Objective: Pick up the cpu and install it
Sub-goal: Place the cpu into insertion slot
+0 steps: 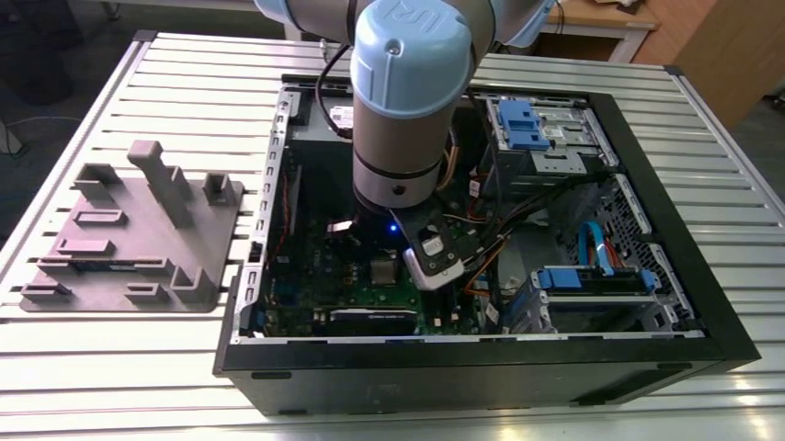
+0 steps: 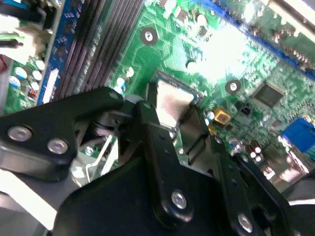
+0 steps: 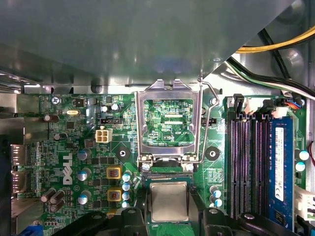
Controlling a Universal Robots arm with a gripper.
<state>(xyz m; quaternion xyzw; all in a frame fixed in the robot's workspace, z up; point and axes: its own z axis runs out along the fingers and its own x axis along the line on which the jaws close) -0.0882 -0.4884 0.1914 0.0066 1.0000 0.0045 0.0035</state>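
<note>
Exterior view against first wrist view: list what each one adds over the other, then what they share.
Exterior view adds: the grey tray on the slatted table at the exterior view's left, the whole computer case, the arm reaching in. First wrist view adds: the cpu held in the gripper, beside the open socket frame, and the memory slots. Shared: the green motherboard.

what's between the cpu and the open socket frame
In the first wrist view, the frame's hinge bar and the socket's dark edge lie between the cpu and the open socket frame; nothing loose sits there.
</note>
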